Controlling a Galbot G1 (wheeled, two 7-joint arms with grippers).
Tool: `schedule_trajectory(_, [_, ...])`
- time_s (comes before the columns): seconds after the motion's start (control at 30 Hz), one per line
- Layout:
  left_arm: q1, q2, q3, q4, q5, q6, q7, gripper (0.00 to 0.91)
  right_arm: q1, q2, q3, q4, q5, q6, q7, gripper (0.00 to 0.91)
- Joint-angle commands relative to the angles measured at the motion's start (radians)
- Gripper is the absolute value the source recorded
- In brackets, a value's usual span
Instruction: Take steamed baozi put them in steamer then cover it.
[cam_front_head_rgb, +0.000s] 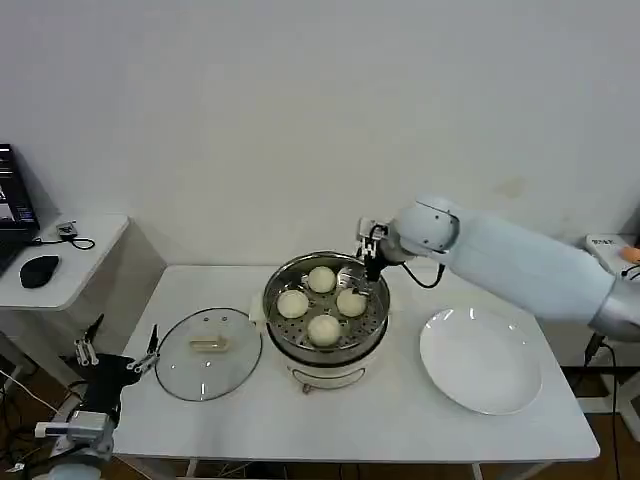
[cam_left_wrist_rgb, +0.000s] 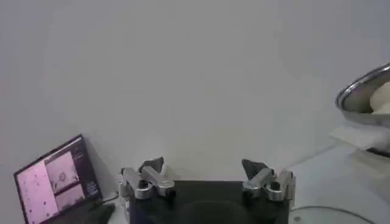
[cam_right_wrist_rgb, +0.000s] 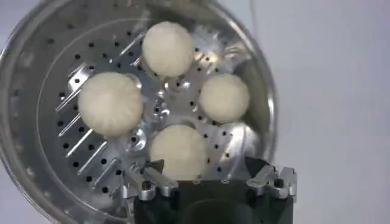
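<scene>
The right wrist view is looking straight down into the steamer, showing what the head view only hints at: a shiny perforated metal floor with raised ribs, and four smooth, creamy-white steamed baozi sitting in a loose ring on it, apart from one another. The head view is giving the wider layout: the steamer is standing on its cream base at the middle of the white table, the cover, a clear glass disc with a metal rim and pale handle, is lying flat just left of it, and a bare white plate is resting to the right. The right arm is reaching in from the right, its white forearm slanting down, with the right gripper hanging over the steamer's far right rim, fingers spread apart and holding nothing. The left gripper is held high at the table's near left corner, beside the cover, released as well; its wrist view is showing spread fingers, a lit laptop screen and the steamer's rim.
</scene>
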Motion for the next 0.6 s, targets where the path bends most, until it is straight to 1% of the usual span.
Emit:
schedule_trajectory(0.03, [-0.023, -0.009, 0.002, 0.049, -0.041, -0.003, -0.005, 0.907, -0.692, -0.098, 0.686, 0.272, -0.099, 0.291, 0.624, 0.907])
schedule_trajectory(0.07, [-0.024, -0.009, 0.006, 0.051, -0.049, -0.002, -0.01, 0.907, -0.793, -0.08, 0.786, 0.292, -0.141, 0.343, 0.647, 0.907])
schedule_trajectory(0.1, [-0.027, -0.01, 0.01, 0.051, -0.057, 0.002, -0.015, 0.907, -0.885, -0.059, 0.881, 0.304, -0.181, 0.373, 0.647, 0.907])
schedule_trajectory(0.17, [-0.026, -0.01, 0.02, 0.055, -0.058, -0.004, -0.035, 0.907, -1.028, -0.025, 0.99, 0.342, -0.231, 0.435, 0.649, 0.907])
schedule_trajectory(0.2, [-0.026, -0.008, 0.027, 0.059, -0.063, -0.002, -0.047, 0.907, -1.123, 0.004, 1.112, 0.361, -0.251, 0.461, 0.64, 0.907])
schedule_trajectory(0.23, [-0.027, -0.01, 0.028, 0.062, -0.061, 0.001, -0.048, 0.907, -1.169, 0.02, 1.161, 0.371, -0.261, 0.476, 0.631, 0.907])
schedule_trajectory(0.27, [-0.027, -0.008, 0.029, 0.066, -0.054, -0.002, -0.047, 0.907, -1.254, 0.053, 1.264, 0.388, -0.281, 0.52, 0.615, 0.907])
schedule_trajectory(0.3, [-0.026, -0.004, 0.032, 0.071, -0.044, -0.004, -0.045, 0.907, -1.308, 0.083, 1.345, 0.401, -0.292, 0.564, 0.593, 0.907])
schedule_trajectory(0.33, [-0.026, -0.001, 0.034, 0.077, -0.026, -0.005, -0.043, 0.907, -1.368, 0.111, 1.387, 0.414, -0.294, 0.581, 0.573, 0.907])
schedule_trajectory(0.4, [-0.031, 0.006, 0.04, 0.091, 0.021, -0.02, -0.038, 0.907, -1.474, 0.152, 1.512, 0.433, -0.282, 0.636, 0.541, 0.907])
schedule_trajectory(0.43, [-0.035, 0.012, 0.042, 0.097, 0.053, -0.026, -0.033, 0.907, -1.499, 0.174, 1.55, 0.437, -0.282, 0.647, 0.52, 0.907])
schedule_trajectory(0.47, [-0.038, 0.017, 0.047, 0.106, 0.09, -0.036, -0.027, 0.907, -1.556, 0.206, 1.63, 0.439, -0.275, 0.69, 0.485, 0.907])
schedule_trajectory(0.5, [-0.039, 0.02, 0.051, 0.111, 0.113, -0.038, -0.025, 0.907, -1.586, 0.223, 1.666, 0.437, -0.267, 0.704, 0.473, 0.907])
schedule_trajectory(0.53, [-0.039, 0.024, 0.057, 0.117, 0.148, -0.047, -0.02, 0.907, -1.628, 0.249, 1.723, 0.43, -0.255, 0.737, 0.445, 0.907])
schedule_trajectory(0.57, [-0.038, 0.029, 0.066, 0.123, 0.197, -0.062, -0.018, 0.907, -1.663, 0.255, 1.739, 0.424, -0.255, 0.748, 0.427, 0.907])
schedule_trajectory(0.6, [-0.035, 0.032, 0.078, 0.131, 0.25, -0.081, -0.019, 0.907, -1.713, 0.273, 1.773, 0.414, -0.259, 0.787, 0.39, 0.907])
